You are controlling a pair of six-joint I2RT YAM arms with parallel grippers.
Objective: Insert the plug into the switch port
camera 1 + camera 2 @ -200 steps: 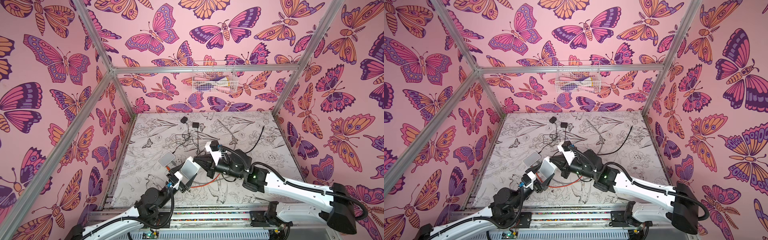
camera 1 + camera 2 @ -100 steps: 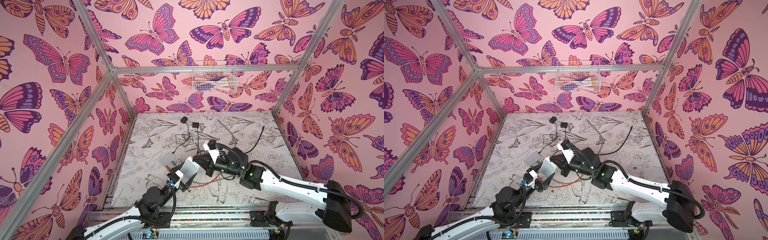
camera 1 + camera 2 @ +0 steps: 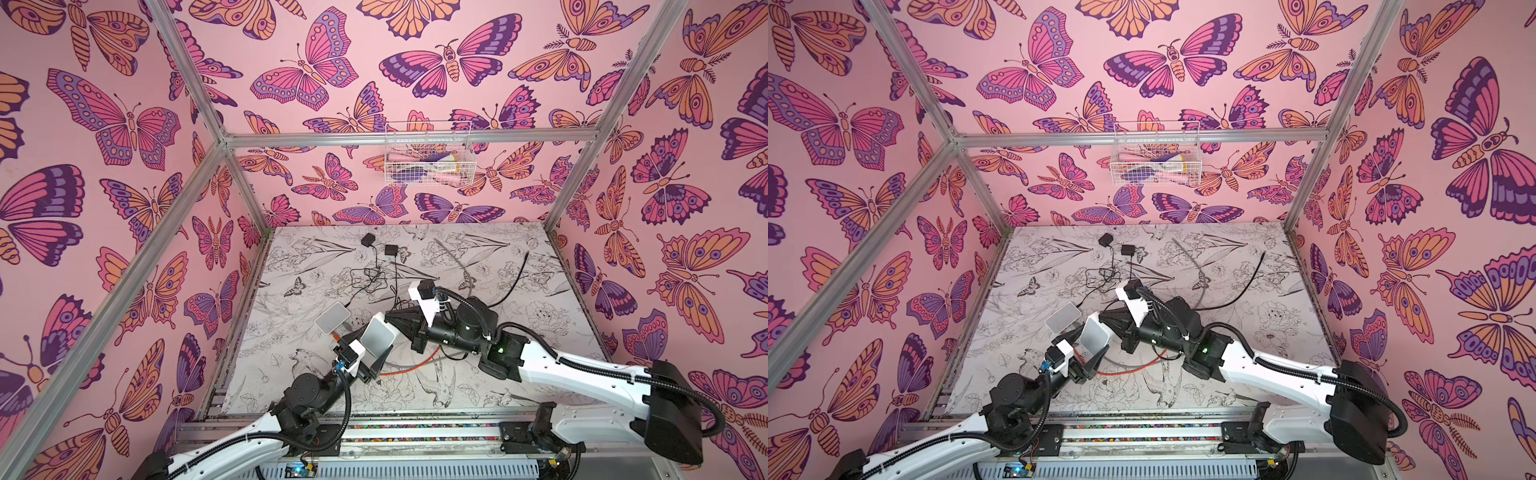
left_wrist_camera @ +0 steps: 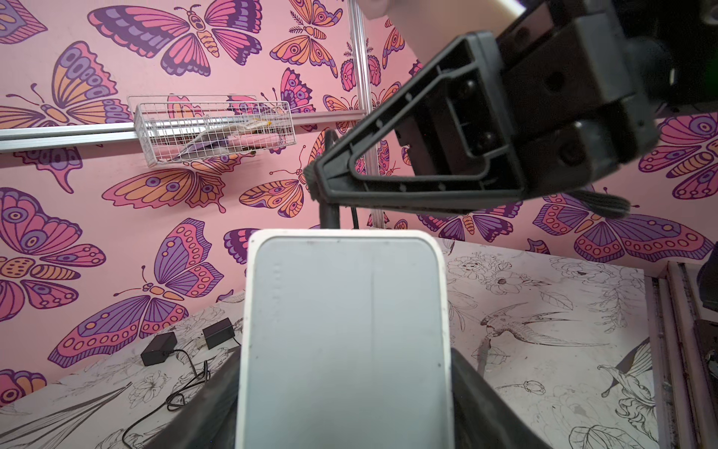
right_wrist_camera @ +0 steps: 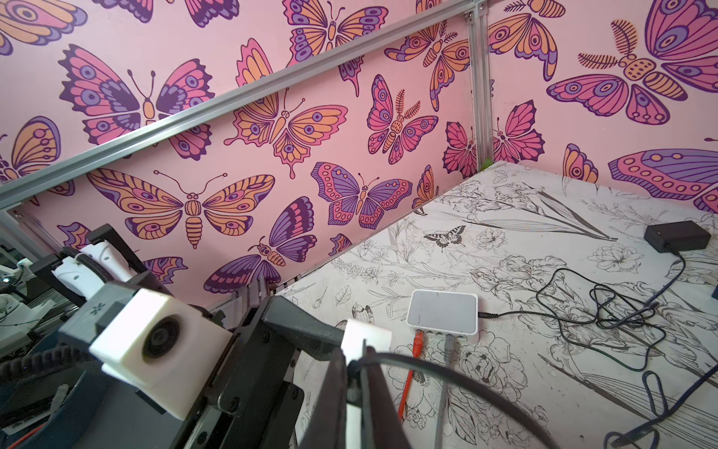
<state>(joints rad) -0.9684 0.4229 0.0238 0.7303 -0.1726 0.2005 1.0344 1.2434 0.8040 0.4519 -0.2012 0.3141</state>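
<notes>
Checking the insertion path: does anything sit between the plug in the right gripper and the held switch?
Nothing visible does. The right gripper holds the black plug right at the free edge of the switch in the left gripper; the port itself is hidden.

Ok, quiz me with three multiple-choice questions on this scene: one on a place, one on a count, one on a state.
1. Where is the basket? A in a gripper; B on the back wall; C under an arm.
2. How many adapters lie on the table? A one; B four; C two.
3. The left gripper is: A clamped on a switch; B open and empty; C out of view.
Answers: 1 B, it hangs high on that wall; 2 C, both lie at the far end; 3 A, the left wrist view shows it gripping the switch.
</notes>
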